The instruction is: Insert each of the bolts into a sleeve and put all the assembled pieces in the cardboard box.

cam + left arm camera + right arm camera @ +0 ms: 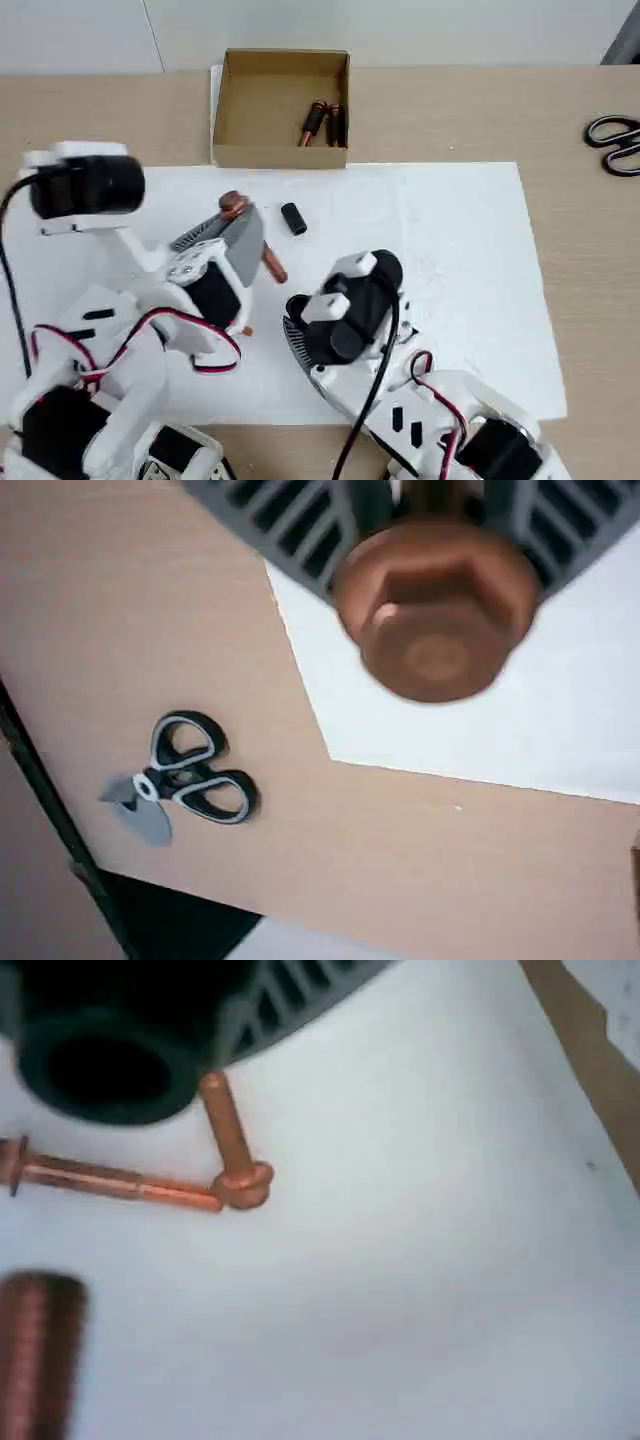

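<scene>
The held bolt (435, 605) is copper-coloured, with a hexagonal flanged head and a threaded shank. The left gripper (243, 238) is clamped round that shank, so in the high view the head sticks out above the grey jaws and the tip pokes out below them to the right, left of the frame's centre. Just right of the head, apart from it, a loose sleeve (293, 218) lies on the white sheet (450, 260); it is a short black tube. The right gripper (150, 1010), lower centre in the high view, is closed on a second black sleeve (100, 1065), whose open bore faces its wrist camera. Close beyond that sleeve a loose bolt (232, 1140) and a second loose bolt (110, 1180) lie on the sheet, meeting at a corner by the first one's head. The cardboard box (225, 110) sits at upper centre with two assembled pieces (322, 123) in its right half. Scissors (613, 143) lie on the table (580, 250) at the right edge.
</scene>
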Robot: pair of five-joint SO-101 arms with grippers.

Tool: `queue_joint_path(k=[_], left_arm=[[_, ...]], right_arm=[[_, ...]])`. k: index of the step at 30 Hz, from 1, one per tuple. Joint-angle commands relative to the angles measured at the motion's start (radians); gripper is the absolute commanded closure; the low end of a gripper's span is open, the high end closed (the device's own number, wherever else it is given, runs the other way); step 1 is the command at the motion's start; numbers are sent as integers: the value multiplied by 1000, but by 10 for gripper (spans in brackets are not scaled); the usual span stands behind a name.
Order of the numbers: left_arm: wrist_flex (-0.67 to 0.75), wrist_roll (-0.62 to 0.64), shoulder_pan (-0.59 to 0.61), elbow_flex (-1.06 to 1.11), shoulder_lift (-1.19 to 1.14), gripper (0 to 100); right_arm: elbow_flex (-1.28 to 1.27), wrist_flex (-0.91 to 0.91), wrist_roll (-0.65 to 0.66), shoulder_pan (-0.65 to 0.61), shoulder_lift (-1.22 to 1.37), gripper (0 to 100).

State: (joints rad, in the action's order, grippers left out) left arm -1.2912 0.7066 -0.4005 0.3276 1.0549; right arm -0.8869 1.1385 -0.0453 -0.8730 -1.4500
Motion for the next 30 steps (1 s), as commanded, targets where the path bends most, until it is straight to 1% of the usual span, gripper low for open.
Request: queue_joint_path(k=[1,8,12,16,19,22,30], left_arm=[[34,6,-9,-7,11,994],[-2,-8,-12,-5,12,994],[-14,-9,-58,-4,12,994],[-14,-9,-117,-4,11,994],[-14,-12,-118,-2,11,994],[-31,-32,-120,-2,11,994],[-31,-31,-120,16,11,994]], right_arm=[[-12,-30,11,-8,-18,995],[-21,-31,9,-4,-27,995],[-21,-31,9,-2,-27,995],[-21,-33,11,35,-27,995],[-20,-33,18,53,-27,995],[-20,-33,60,56,-27,995],[-20,-73,64,56,-25,995]])
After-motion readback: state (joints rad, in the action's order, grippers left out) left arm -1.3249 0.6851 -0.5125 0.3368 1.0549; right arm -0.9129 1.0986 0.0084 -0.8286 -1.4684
